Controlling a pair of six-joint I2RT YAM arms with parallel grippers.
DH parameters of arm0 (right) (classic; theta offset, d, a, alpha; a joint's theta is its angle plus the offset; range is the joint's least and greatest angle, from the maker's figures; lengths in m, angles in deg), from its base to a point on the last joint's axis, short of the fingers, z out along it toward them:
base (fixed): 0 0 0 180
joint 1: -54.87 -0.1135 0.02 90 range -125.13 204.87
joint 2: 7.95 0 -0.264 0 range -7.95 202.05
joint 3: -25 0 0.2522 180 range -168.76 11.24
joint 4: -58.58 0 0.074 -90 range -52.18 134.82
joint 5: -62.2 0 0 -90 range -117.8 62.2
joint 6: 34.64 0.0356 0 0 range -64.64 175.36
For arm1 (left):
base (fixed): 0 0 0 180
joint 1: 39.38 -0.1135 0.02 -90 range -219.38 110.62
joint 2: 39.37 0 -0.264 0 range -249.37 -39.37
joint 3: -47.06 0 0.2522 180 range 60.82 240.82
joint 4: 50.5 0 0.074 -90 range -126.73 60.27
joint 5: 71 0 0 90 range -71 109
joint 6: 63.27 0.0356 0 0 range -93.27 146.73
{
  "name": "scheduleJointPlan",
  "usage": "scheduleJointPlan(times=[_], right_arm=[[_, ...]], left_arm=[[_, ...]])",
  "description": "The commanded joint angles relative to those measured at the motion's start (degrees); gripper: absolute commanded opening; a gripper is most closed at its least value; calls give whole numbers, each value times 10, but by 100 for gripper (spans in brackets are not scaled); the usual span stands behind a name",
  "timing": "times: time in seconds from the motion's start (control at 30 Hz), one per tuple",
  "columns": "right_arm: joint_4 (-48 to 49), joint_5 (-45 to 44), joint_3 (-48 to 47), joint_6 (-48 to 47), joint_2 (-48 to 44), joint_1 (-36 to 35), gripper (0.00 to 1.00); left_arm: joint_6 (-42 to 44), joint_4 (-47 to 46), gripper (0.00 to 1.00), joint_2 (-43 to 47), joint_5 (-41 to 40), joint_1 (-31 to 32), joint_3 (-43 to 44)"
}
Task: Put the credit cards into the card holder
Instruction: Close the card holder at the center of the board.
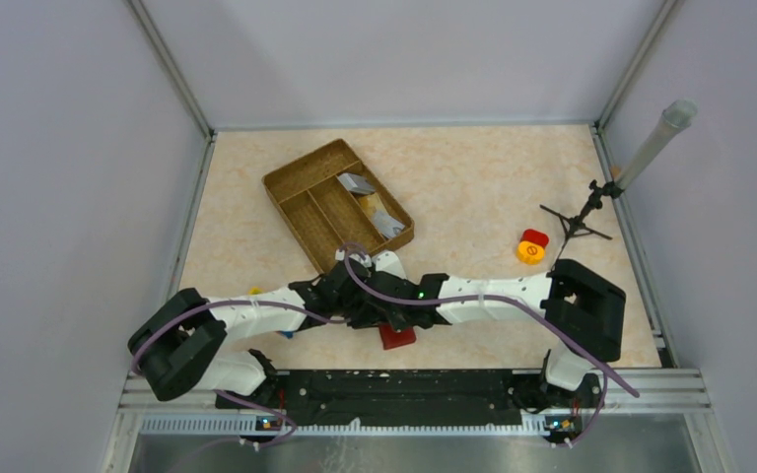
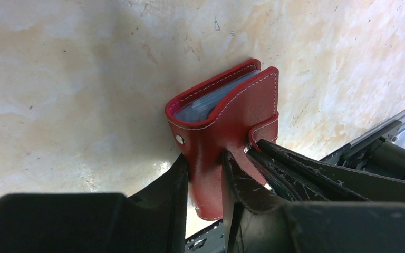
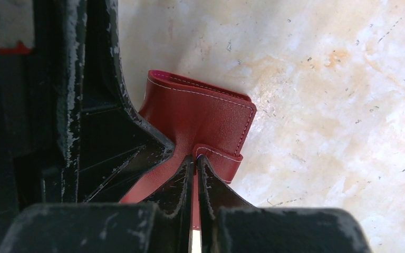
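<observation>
Both clench the red card holder [image 2: 227, 105]: left pincer [image 2: 204, 164] grips its body, right pincer [image 3: 195, 161] pinches the snap tab [image 3: 225, 161]. Best pull it back along the right pincer, left bracing.

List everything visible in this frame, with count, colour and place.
card holder: one, red, on the table near the front edge
credit cards: several, grey and pale, exact count unclear, in the tray
wicker tray: one, brown, divided, back left
small toy: red and orange-yellow, right of centre
tripod: one, black, carrying a clear tube, right edge
table: beige marbled
left gripper: black, shut on card holder
right gripper: black, shut on its strap
</observation>
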Motion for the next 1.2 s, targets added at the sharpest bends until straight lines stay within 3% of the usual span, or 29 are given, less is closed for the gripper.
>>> scheduleJointPlan(times=[0.0, 0.57, 1.17], right_arm=[[-31, -4, -21, -10, -5, -24, 0], [-40, -19, -22, 3, -22, -29, 0], [15, 26, -7, -17, -23, -35, 0]], left_arm=[[20, 57, 21, -33, -25, 8, -25], [19, 57, 20, -36, -24, 8, -24], [20, 59, 19, -36, -23, 9, -22]])
